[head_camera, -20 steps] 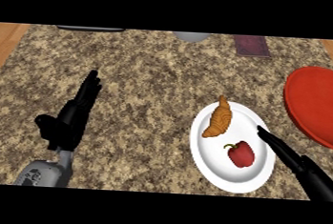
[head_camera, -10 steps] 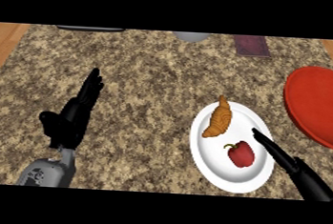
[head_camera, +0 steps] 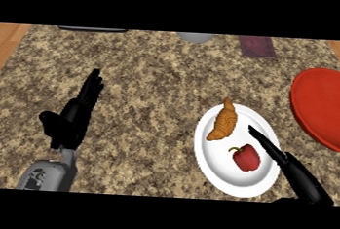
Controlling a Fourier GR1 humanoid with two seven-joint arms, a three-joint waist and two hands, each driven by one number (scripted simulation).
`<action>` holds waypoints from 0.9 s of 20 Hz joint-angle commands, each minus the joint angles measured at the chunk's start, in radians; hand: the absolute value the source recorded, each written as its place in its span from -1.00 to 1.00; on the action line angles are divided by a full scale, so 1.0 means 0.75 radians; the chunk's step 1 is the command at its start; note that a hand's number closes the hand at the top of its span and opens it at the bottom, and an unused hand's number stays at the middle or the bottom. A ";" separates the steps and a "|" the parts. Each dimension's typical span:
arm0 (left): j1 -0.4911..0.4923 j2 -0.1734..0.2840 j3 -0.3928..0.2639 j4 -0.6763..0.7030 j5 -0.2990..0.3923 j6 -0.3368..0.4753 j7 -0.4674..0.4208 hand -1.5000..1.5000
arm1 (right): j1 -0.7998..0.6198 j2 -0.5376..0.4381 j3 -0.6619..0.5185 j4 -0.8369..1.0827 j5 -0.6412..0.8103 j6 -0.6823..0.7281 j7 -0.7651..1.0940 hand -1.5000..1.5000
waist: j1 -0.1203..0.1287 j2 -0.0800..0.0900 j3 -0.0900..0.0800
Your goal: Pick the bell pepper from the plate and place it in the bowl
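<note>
The red bell pepper (head_camera: pixel 246 157) lies on the white plate (head_camera: pixel 215 168), in the plate's lower right part, its dark green stem pointing up and to the left. Its skin is smooth and glossy, and its body is blocky and tapers slightly toward the bottom. Just above and left of it on the same plate lies a croissant (head_camera: pixel 224 120), golden-orange, long and curved, with ridged bands across it; the two foods are near each other but apart.

The right hand (head_camera: pixel 275 152) comes in from the lower right corner, its black fingers straight and stretched over the plate's right rim, just beside the pepper's right side. It has hold of nothing (whether a fingertip touches the pepper cannot be told from this view). Nothing else lies between the hand and the pepper.

To the right of the plate, partly cut off by the view's edge, sits the red bowl (head_camera: pixel 327 107), round, smooth and matte; it is near the plate's upper right rim but does not touch it.

The countertop (head_camera: pixel 153 86) is speckled brown and beige stone, with a wooden strip along its left and right edges. At the far edge stand a grey rounded vessel (head_camera: pixel 195 37), a dark maroon rectangular object (head_camera: pixel 257 46) and a dark flat item (head_camera: pixel 92 29), all only partly visible.

The left hand (head_camera: pixel 70 118) rests at the left, well apart from the plate, fingers straight and pointing up, thumb out to the side, empty, on a grey forearm (head_camera: pixel 48 176).
</note>
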State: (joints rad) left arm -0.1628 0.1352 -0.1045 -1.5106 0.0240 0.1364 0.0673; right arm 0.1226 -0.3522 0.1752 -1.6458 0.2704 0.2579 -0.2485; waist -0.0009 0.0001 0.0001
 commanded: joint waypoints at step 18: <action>-0.019 0.002 0.095 -0.017 0.004 -0.118 0.056 0.00 | -0.123 0.040 0.064 0.361 0.460 -0.134 -0.260 1.00 | -0.001 0.000 0.000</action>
State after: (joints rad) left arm -0.1557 0.0972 -0.0744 -1.5422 -0.0124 0.0993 0.1033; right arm -0.0008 -0.2759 0.1709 -1.3765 0.5537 0.1536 -0.3464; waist -0.0005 -0.0010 -0.0014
